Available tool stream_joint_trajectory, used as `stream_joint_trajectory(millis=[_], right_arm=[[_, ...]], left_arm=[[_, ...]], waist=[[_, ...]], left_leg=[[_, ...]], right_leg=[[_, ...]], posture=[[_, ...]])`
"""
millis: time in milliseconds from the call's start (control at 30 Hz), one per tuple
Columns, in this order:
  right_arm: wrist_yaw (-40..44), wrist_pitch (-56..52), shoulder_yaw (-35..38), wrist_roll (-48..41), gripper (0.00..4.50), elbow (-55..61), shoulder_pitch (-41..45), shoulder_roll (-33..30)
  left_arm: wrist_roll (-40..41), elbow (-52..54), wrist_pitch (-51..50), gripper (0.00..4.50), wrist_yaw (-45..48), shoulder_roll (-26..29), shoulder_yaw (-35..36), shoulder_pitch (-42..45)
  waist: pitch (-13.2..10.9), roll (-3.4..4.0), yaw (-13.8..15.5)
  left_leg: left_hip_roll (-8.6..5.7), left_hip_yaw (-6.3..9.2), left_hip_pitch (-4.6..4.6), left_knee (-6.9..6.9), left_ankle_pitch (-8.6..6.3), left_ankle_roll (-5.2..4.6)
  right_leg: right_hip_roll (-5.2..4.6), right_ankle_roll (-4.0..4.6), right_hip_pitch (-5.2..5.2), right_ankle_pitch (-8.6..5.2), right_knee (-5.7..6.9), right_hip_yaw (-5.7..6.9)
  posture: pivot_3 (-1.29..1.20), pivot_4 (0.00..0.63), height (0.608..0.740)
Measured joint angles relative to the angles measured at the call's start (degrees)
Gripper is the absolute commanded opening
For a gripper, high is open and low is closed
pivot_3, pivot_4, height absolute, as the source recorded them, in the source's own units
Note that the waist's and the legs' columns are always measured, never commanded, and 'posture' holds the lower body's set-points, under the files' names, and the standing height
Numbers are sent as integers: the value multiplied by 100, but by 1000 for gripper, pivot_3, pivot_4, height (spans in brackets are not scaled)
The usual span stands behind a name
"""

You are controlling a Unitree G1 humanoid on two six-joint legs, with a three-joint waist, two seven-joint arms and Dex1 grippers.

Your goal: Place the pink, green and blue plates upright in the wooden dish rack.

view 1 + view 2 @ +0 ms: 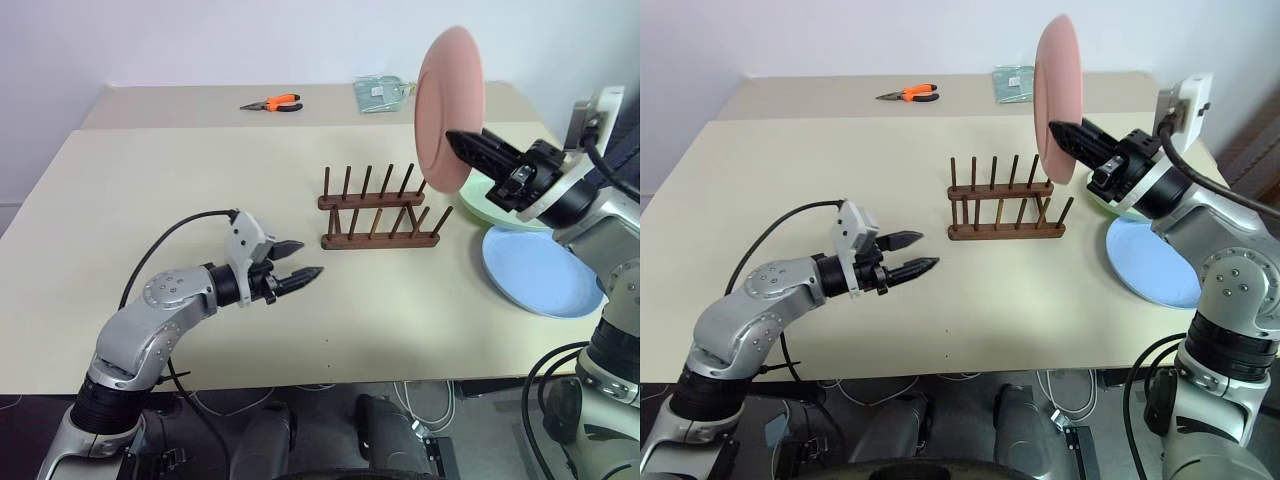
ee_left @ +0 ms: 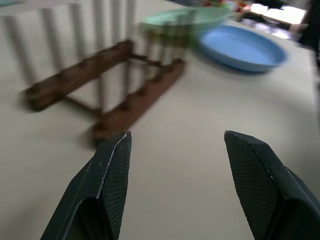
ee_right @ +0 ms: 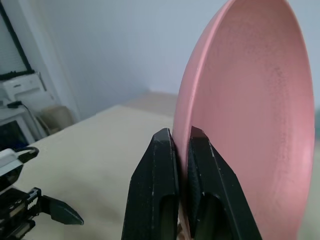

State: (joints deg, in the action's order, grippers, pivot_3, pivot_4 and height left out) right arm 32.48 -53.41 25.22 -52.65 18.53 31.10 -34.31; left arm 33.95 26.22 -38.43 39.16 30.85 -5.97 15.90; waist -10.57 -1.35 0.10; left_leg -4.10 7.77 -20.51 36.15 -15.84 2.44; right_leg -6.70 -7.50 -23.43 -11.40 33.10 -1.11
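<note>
My right gripper (image 1: 462,141) is shut on the rim of the pink plate (image 1: 449,105), holding it upright in the air just right of and above the wooden dish rack (image 1: 380,210). The rack stands bare at mid-table. The green plate (image 1: 478,208) lies flat at the right, partly hidden by my right arm, and the blue plate (image 1: 540,270) lies flat in front of it. My left gripper (image 1: 305,260) hovers low over the table, left of the rack, open with nothing between its fingers (image 2: 112,170).
Orange-handled pliers (image 1: 273,102) and a greenish packet (image 1: 381,92) lie on the far table. The two tabletops meet edge to edge. The near-left table surface around my left arm is bare.
</note>
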Motion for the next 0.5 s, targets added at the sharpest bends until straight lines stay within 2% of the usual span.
stream_joint_trajectory(millis=[333,433,500], right_arm=[[-48,-139,-30,-196,0,-1131,116,-46],[-67,-167,-13,-299,1098,-1379,195,-42],[-91,-1,-50,-141,2099,-1426,215,-51]], left_arm=[[105,216,-106,3004,9,-217,-62,24],[78,215,-108,3046,3,-219,-134,24],[66,216,-107,3046,-4,-217,-135,24]], waist=[[0,-1,30],[0,-1,21],[0,0,23]], left_leg=[[-4,-1,-2,2,1,-1],[-4,-1,-2,1,0,-2],[-4,-1,-2,1,0,-2]], right_leg=[[-2,14,1,12,0,-1],[-1,14,0,12,0,-1],[-1,11,0,10,0,0]], posture=[[0,150,740],[0,150,740],[0,150,740]])
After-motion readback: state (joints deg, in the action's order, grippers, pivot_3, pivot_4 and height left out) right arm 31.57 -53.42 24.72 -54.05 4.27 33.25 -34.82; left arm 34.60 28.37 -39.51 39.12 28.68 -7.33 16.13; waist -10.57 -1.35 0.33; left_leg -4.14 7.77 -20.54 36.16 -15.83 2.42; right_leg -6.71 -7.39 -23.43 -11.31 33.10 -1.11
